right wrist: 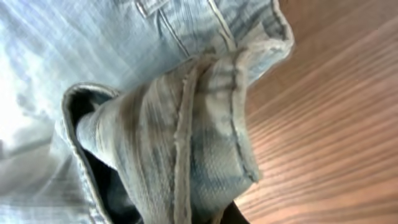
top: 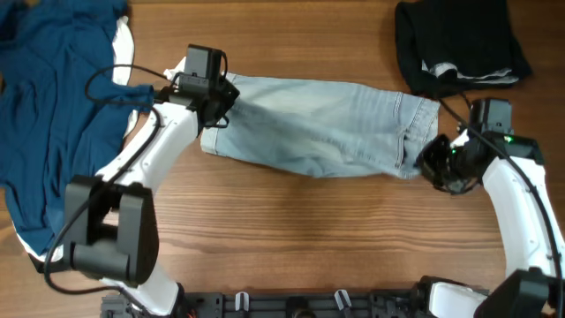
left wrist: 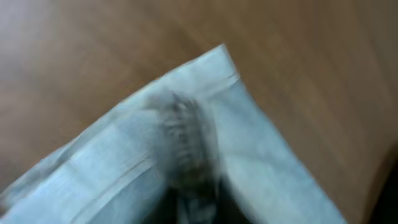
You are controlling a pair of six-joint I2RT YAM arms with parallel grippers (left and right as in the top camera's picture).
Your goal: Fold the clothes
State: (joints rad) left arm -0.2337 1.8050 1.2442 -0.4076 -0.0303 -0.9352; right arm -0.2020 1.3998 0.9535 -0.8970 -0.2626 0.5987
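The clothes, pale blue denim shorts, lie flat across the middle of the table, leg hems to the left and waist to the right. My left gripper sits at the left hem. In the left wrist view the hem corner lies flat beneath my left gripper, but blur hides how its jaws stand. My right gripper is at the waist end. In the right wrist view the bunched waistband runs down into my right gripper, which is shut on it.
A dark blue garment lies spread over the far left of the table. A black garment sits bunched at the back right. Bare wood stretches between the shorts and the front edge.
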